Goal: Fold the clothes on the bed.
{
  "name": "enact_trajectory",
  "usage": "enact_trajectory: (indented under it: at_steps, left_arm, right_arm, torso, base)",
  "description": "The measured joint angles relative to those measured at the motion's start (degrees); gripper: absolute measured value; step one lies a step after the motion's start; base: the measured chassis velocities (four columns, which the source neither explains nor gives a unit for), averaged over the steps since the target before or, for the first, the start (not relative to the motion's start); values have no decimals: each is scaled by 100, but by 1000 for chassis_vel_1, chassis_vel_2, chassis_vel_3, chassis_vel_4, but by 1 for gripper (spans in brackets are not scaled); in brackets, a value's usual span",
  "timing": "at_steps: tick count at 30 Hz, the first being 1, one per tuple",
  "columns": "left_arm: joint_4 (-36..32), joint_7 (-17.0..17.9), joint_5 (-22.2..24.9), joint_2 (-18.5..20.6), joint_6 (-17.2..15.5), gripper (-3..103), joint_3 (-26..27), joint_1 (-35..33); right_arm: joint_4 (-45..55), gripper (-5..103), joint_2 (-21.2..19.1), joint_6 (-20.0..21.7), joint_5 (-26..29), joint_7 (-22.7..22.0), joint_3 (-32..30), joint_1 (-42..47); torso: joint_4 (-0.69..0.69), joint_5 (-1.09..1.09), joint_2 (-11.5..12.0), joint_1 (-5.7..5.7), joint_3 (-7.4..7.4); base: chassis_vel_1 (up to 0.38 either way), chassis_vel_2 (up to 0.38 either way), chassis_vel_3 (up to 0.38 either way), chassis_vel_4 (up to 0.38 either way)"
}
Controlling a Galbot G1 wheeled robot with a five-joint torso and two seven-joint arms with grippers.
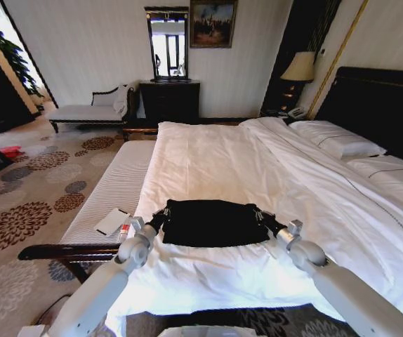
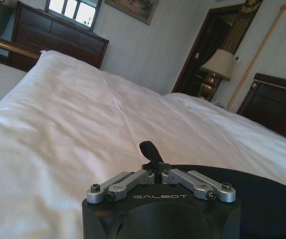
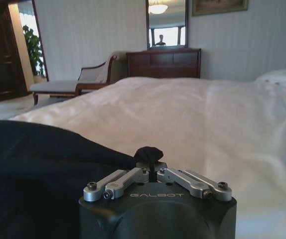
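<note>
Clothes (image 1: 212,223): one black shirt on bed (image 1: 215,158); left gripper (image 1: 162,215), right gripper (image 1: 262,217) jaws pinching its sides

Arms: you have two pale grey, rounded arms.
Wrists: your black housings read "GALBOT".
Links: silver bars, dark screws.

Clothes (image 1: 212,222) on bed (image 1: 215,158) — near its foot edge

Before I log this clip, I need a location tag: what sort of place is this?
Most likely a hotel bedroom. A large bed with white sheets and pillows stands against a tall dark headboard, a bedside lamp stands by it, and a dark dresser with a mirror is at the far wall.
</note>
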State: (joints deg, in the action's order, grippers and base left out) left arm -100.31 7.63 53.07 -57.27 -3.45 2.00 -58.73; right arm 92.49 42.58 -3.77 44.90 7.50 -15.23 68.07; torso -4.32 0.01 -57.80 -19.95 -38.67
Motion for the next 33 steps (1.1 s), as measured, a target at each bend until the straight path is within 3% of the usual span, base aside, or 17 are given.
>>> enact_trajectory:
  at_steps: [16,24,33]
  left_arm:
    - [-189,0,-195,211,87,1,71,-413]
    - [-469,-2,-143,535,99,1,89,-484]
    - [-238,-41,-207,552,126,1,38,-518]
  right_arm:
    - [134,2,40,-57,-88,30,-290,538]
    - [402,2,-88,-17,-50,4,-363,683]
    - [248,2,44,-52,-270,45,-327,836]
  torso:
    - [1,-1,0,-1,0]
    - [1,-1,1,-1,-1]
    - [1,-1,1,-1,-1]
  base:
    - [0,0,0,0]
    - [0,0,0,0]
    - [0,0,0,0]
